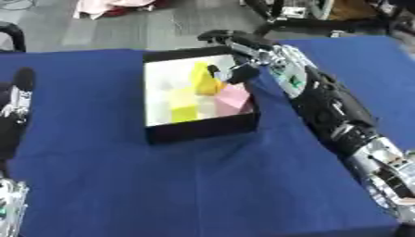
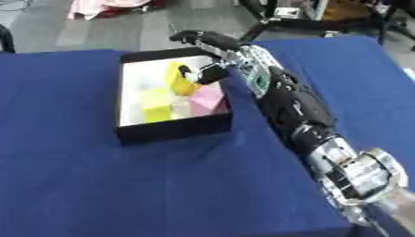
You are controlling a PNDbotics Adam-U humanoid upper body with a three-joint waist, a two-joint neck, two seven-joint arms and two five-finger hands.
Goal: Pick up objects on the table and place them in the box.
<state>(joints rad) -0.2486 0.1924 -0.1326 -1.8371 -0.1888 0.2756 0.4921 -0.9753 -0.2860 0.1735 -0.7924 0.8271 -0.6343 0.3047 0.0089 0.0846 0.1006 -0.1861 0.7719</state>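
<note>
right hand point(image 1: 236, 54) over the box point(image 1: 203, 128) (black walls), thumb and fingers apart above a yellow block point(image 1: 203, 83); left hand's point(image 1: 18, 99) fingers: cannot tell.

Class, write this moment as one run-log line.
right hand: over box, open | left hand: idle at left edge | box holds yellow block, pink block

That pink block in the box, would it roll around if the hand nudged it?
Probably not: the pink block shows flat faces and edges, so it should slide rather than roll. It looks solid, likely stiff. Wedged among the yellow blocks and the box wall, it has little room.
</note>
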